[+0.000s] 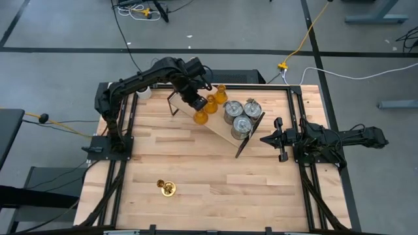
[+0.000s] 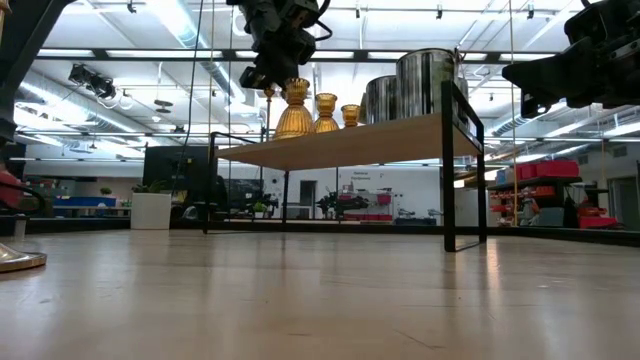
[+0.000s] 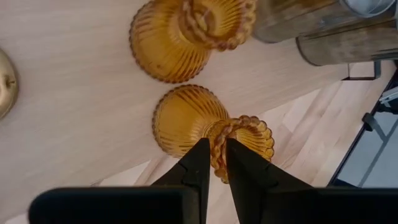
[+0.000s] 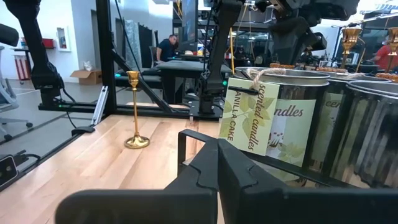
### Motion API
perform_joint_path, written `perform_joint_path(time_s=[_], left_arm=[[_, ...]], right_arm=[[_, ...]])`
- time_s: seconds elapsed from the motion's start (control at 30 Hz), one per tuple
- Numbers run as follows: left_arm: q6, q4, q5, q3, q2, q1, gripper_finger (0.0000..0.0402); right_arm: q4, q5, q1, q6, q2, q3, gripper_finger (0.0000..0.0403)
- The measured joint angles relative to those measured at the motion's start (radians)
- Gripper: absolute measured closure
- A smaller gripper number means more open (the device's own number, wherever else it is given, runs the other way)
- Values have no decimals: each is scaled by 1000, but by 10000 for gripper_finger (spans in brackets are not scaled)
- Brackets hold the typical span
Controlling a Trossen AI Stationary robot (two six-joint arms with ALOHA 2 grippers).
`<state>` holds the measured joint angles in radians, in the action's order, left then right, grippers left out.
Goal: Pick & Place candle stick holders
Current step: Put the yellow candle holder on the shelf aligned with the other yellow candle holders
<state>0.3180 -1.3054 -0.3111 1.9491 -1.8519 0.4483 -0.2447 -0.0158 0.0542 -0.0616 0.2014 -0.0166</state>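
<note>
Three amber glass candle stick holders [image 1: 211, 104] and three silver cylinders [image 1: 241, 117] stand on a light wooden shelf [image 1: 217, 129] with black legs at the table's far middle. My left gripper [image 3: 217, 142] reaches down onto the nearest amber holder [image 3: 186, 118] and is slightly open at its beaded rim. A brass stick holder [image 1: 166, 188] stands on its round base on the table, near left. My right gripper [image 1: 263, 138] waits shut and empty, level, to the right of the shelf. My left gripper is part open around the amber holder's beaded top rim [image 3: 219, 134], apparently one finger [image 3: 242, 168] inside the mouth and the other outside. The fingers come from above, slanting down. The holder stands upright with its ribbed base [image 2: 293, 122] on the shelf top.
A brass round base [image 3: 4, 81] shows at the shelf top's edge in the left wrist view. A small white pot [image 1: 144, 93] stands at the far left corner. One silver cylinder carries a paper tag [image 4: 249, 115]. The bare wooden table [image 1: 215, 189] spreads in front of the shelf.
</note>
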Motion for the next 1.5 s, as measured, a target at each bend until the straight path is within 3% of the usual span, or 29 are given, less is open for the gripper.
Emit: perform_joint_path(time_s=[0.63, 0.9, 1.17, 1.5], left_arm=[[-15, 15, -15, 0, 0, -8, 243], [-16, -3, -8, 4, 0, -7, 239], [-31, -12, 3, 90, -1, -3, 239], [-23, -210, 105, 174, 0, -65, 251]], right_arm=[[0, 0, 0, 0, 0, 0, 400], [0, 0, 0, 0, 0, 0, 400], [0, 0, 0, 0, 0, 0, 400], [0, 0, 0, 0, 0, 0, 400]])
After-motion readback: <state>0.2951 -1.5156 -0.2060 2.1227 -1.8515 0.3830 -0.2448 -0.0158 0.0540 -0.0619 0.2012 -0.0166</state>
